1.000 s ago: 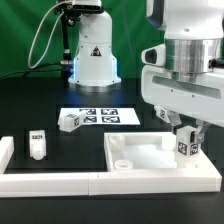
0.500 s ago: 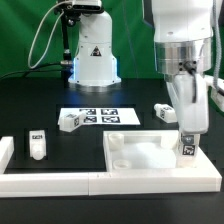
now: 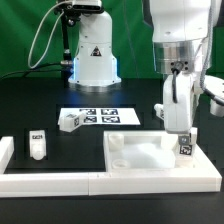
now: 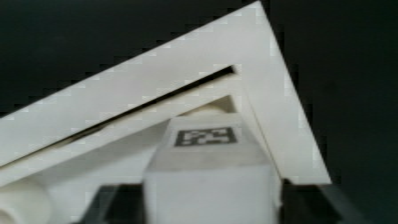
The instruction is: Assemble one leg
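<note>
With the claw (image 3: 185, 137) pinching the leg (image 3: 186, 146) over the slab's (image 3: 140, 160) corner, a slight tilt could jam it against the rim.

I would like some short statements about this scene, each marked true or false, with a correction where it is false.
1. The gripper holds a leg over the slab's corner. True.
2. A leg stands upright near the exterior view's left edge. True.
3. The marker board lies on top of the slab. False: it lies on the black table, behind the slab.
4. A leg lies at the marker board's end on the exterior view's left. True.
5. The held leg carries no tag. False: a black-and-white tag shows on it in both views.
6. The slab is black. False: it is white.
</note>
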Robot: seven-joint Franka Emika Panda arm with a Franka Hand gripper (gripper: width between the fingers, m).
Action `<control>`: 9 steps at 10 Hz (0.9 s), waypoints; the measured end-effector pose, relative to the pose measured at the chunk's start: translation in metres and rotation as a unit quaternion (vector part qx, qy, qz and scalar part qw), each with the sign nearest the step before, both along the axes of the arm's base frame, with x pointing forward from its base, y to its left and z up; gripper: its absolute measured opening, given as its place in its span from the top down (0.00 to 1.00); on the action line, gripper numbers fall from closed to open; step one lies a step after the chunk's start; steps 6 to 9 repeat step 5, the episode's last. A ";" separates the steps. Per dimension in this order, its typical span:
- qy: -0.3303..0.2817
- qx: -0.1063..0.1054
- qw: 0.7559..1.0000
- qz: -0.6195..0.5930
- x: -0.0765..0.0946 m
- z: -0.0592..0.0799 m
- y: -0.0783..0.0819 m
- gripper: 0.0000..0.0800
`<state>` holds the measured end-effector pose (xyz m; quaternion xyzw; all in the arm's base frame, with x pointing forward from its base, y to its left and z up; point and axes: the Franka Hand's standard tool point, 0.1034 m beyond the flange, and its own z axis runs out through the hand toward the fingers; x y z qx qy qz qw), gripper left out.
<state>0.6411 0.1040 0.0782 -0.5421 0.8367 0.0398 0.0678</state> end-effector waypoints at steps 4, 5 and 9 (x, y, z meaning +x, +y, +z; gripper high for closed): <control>-0.038 0.014 0.999 0.020 0.013 0.053 0.012 0.20; -0.043 0.016 0.999 0.021 0.015 0.060 0.012 0.19; -0.043 0.016 0.999 0.021 0.015 0.060 0.012 0.19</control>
